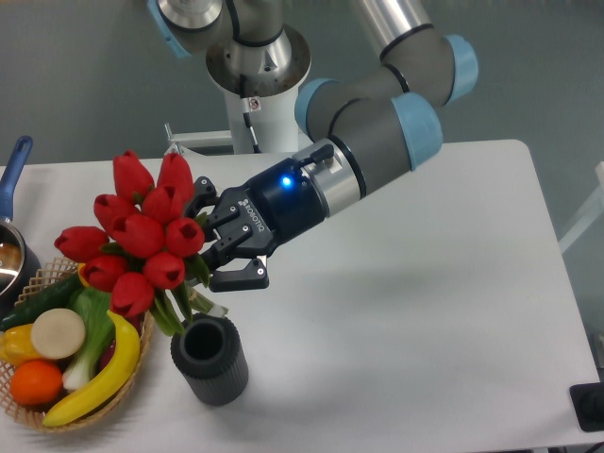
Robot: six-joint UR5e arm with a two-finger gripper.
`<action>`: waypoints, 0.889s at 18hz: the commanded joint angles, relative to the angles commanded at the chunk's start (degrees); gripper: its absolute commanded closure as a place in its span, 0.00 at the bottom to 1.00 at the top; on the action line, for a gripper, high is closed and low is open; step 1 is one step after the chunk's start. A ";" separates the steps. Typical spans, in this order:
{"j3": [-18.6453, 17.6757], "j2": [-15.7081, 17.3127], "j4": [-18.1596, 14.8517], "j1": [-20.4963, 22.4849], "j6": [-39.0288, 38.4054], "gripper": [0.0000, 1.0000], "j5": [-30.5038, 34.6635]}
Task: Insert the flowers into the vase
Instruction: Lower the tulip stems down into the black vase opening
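Observation:
The flowers (137,236), a bunch of red tulip buds on green stems, hang tilted to the left above the table. My gripper (215,247) is shut on their green stems and leaves from the right. The stem ends (170,316) point down and right, just above and left of the vase's rim. The vase (209,360) is a short dark ribbed cylinder standing upright near the front edge, with its mouth open and nothing inside. The buds overhang the basket.
A wicker basket (129,373) with toy fruit and vegetables, including a banana (99,377) and an orange (37,381), sits left of the vase. A pot with a blue handle (11,170) is at the far left. The arm's base (255,85) rises behind.

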 joint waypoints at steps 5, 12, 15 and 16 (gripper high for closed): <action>1.67 -2.99 0.00 0.00 1.49 0.72 -2.72; 1.50 -4.13 -0.09 0.26 1.93 0.72 -5.01; 1.32 -4.57 -0.09 0.44 1.85 0.71 -5.01; 1.32 -4.57 -0.09 0.44 1.93 0.71 -5.01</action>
